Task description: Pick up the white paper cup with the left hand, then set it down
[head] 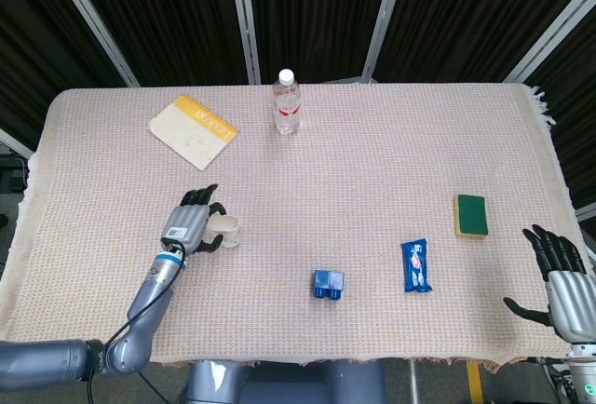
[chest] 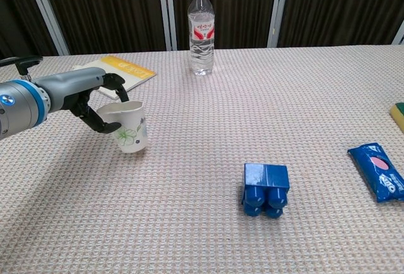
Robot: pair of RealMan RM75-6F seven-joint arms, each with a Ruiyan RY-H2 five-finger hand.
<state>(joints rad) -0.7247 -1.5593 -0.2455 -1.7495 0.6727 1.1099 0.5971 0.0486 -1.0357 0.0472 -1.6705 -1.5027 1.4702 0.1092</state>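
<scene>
The white paper cup [head: 226, 230] [chest: 130, 132], printed with a small green flower, is tilted and sits in the fingers of my left hand [head: 191, 225] [chest: 91, 105] at the table's front left. The hand grips it from the left side, with fingers curled over the rim. The cup's base looks just off the woven cloth. My right hand [head: 559, 278] hangs at the table's front right edge with its fingers spread and nothing in it; the chest view does not show it.
A water bottle [head: 287, 104] [chest: 201, 31] stands at the back centre and a yellow-edged booklet [head: 193, 130] [chest: 117, 72] lies behind the cup. A blue pack [head: 328, 285] [chest: 266, 189], a blue snack packet [head: 416, 265] [chest: 379, 172] and a green sponge [head: 471, 215] lie to the right.
</scene>
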